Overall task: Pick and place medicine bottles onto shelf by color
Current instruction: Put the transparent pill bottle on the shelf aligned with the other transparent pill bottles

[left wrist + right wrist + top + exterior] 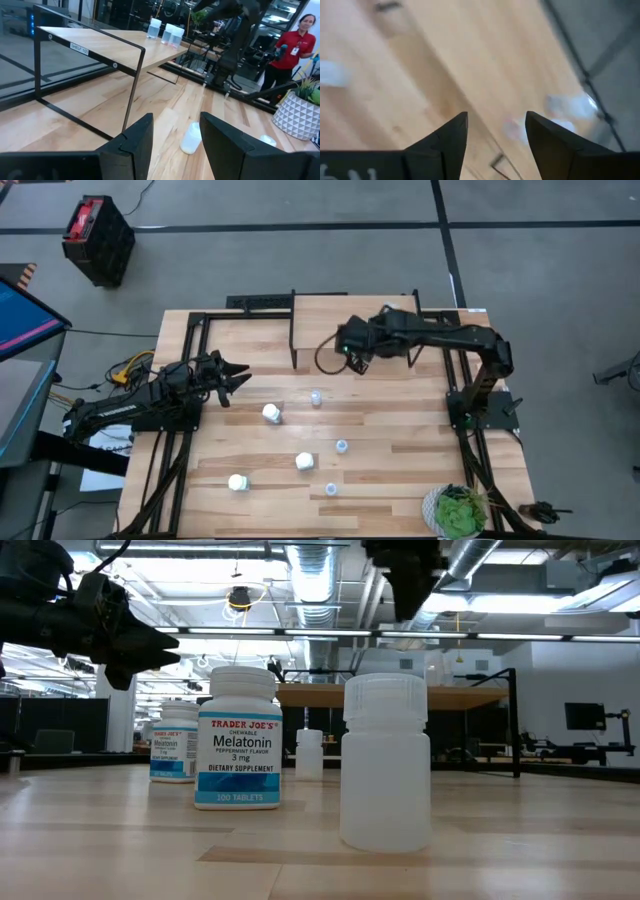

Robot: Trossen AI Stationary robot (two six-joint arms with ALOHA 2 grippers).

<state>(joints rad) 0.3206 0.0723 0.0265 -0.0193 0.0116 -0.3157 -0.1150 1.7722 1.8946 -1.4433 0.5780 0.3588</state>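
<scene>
The shelf (400,330) stands at the table's far middle. Three pale translucent bottles (165,32) stand on it. Three white bottles (271,413) (304,462) (237,482) and three translucent ones (316,397) (341,446) (330,490) stand on the table. My left gripper (238,377) is open and empty, above the table left of the bottles. A translucent bottle (191,137) shows beyond its fingers. My right gripper (350,358) is open and empty over the shelf's front edge. Its wrist view (496,132) is blurred and shows pale bottles (567,106) on wood.
A potted green plant (458,512) stands at the table's near right corner. The shelf's black legs (131,95) stand between my left gripper and the far side. A person in red (292,45) stands beyond the table. A black crate (98,238) sits on the floor.
</scene>
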